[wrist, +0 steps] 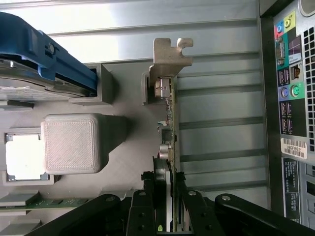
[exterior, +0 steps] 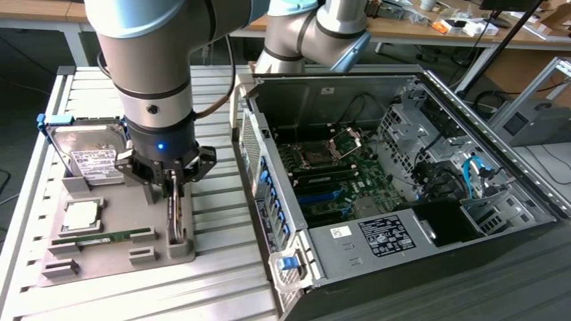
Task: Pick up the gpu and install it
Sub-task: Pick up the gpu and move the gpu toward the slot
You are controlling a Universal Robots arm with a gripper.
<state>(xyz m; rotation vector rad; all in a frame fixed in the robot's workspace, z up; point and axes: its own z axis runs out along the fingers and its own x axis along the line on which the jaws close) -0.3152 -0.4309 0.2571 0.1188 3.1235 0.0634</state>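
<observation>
At the exterior view's left, a gray tray (exterior: 100, 259) on the slatted bench (exterior: 223, 271) carries a hard drive (exterior: 85, 157), a CPU (exterior: 80, 215) and a memory stick (exterior: 111, 237). At the tray's right edge, left of frame centre, the gpu (exterior: 181, 221) stands on edge in its slot. The tool (exterior: 170, 194) sits directly above it, set narrow and gripping the card, with its fingers (wrist: 147, 189) against both faces. The bracket (wrist: 170, 56) is clear of the fingers. The open computer case (exterior: 402, 187) occupies the right half.
</observation>
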